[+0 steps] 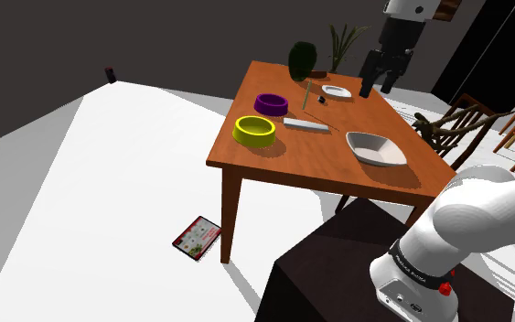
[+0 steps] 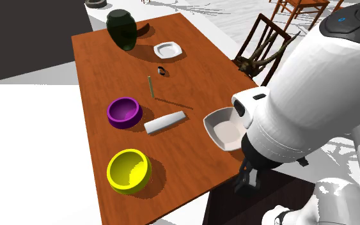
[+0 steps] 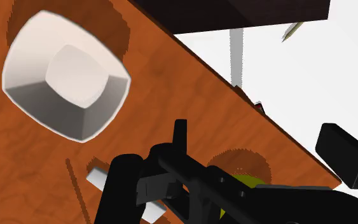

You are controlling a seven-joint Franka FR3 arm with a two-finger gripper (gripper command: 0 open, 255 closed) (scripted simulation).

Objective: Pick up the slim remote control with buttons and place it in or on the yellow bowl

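The slim pale grey remote (image 1: 306, 123) (image 2: 165, 122) lies flat mid-table, between the purple bowl (image 1: 271, 103) (image 2: 125, 112) and a white bowl (image 1: 375, 148) (image 2: 225, 128). The yellow bowl (image 1: 254, 131) (image 2: 129, 170) stands near the table's edge, beside the purple one. My black gripper (image 1: 379, 80) hangs open high above the table's near side, well away from the remote, with nothing between its fingers. In the wrist view the gripper (image 3: 234, 175) looks down on the white bowl (image 3: 66, 73); one end of the remote (image 3: 98, 178) and a sliver of the yellow bowl (image 3: 250, 182) peek past the fingers.
Also on the wooden table (image 1: 273, 160) are a dark green vase (image 1: 302, 60) (image 2: 122, 28), a small white dish (image 1: 337, 91) (image 2: 169, 49) and a thin green stick (image 2: 150, 86). Wooden chairs (image 1: 456, 128) stand past the table. A booklet (image 1: 197, 238) lies on the floor.
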